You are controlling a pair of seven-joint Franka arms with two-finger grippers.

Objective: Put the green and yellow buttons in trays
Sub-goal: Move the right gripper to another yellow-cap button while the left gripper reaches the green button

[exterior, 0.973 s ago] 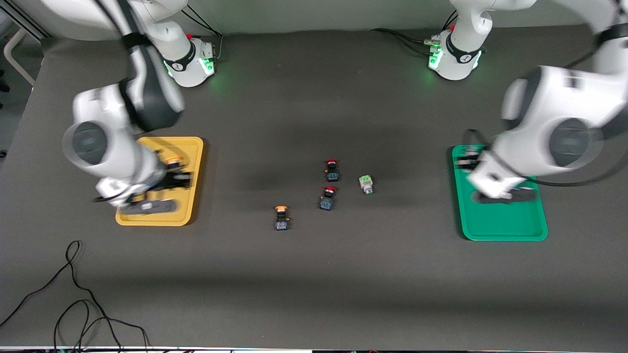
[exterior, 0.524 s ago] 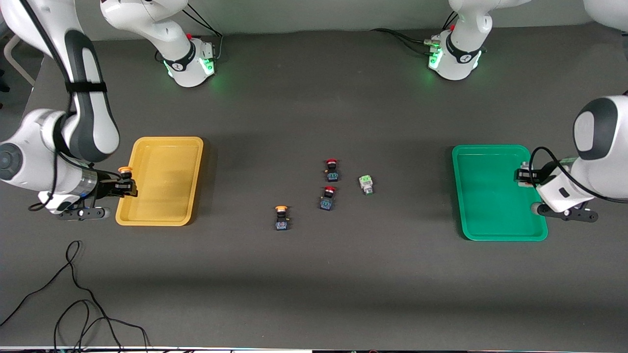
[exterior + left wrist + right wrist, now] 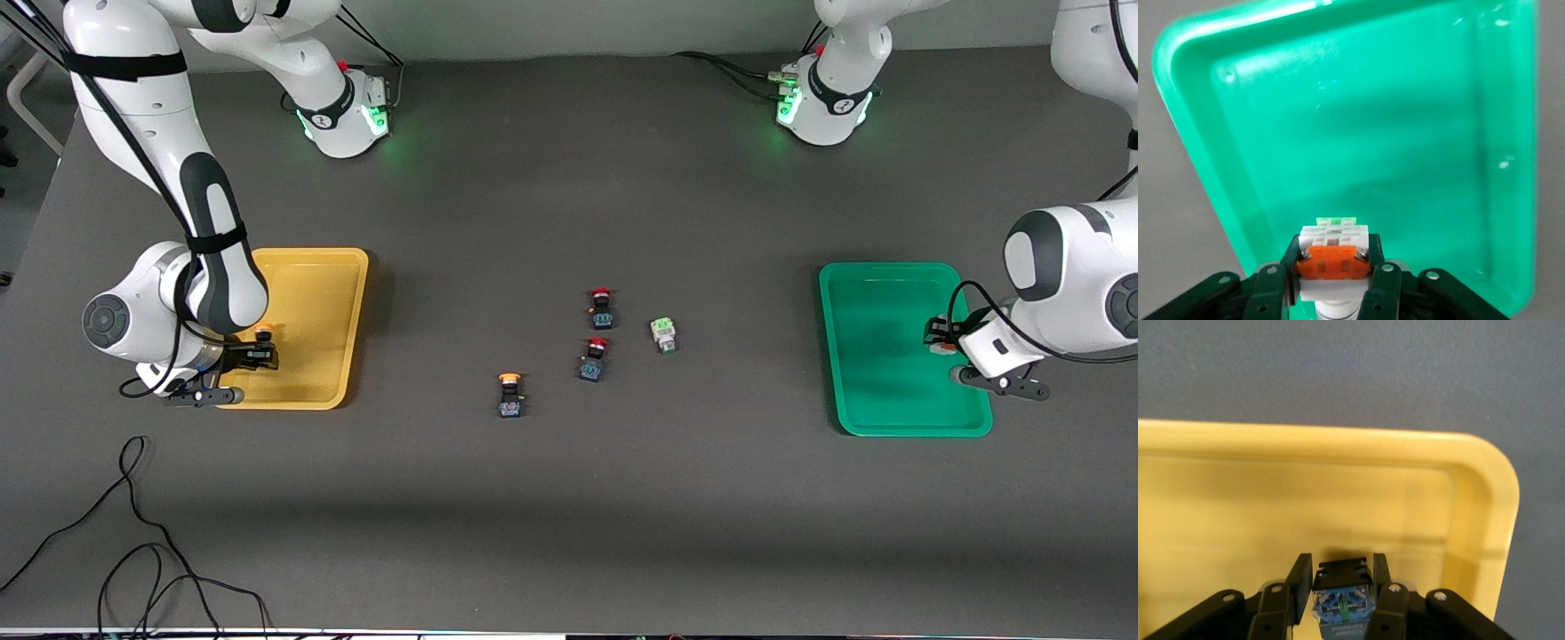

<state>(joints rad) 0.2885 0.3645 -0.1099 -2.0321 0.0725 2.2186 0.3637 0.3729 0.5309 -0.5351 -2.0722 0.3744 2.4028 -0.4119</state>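
My right gripper (image 3: 256, 356) is opening around a yellow-capped button (image 3: 263, 333) with a black-blue body (image 3: 1342, 590). It is low over the yellow tray (image 3: 311, 293), at the corner nearer the camera; the tray also shows in the right wrist view (image 3: 1258, 493). My left gripper (image 3: 938, 338) is shut on a white button with an orange-red face (image 3: 1335, 259), over the green tray (image 3: 880, 356) at its outer edge; the tray also shows in the left wrist view (image 3: 1405, 133). A second yellow-capped button (image 3: 509, 395) and a white, green-faced button (image 3: 662, 334) lie mid-table.
Two red-capped dark buttons (image 3: 602, 308) (image 3: 593, 359) lie between the loose yellow-capped and green-faced buttons. A black cable (image 3: 133, 551) loops on the table near the camera at the right arm's end.
Both arms have swung with their buttons, and the right gripper is now letting go. The right gripper has come in over the yellow tray's near corner. The left gripper has come down over the green tray.
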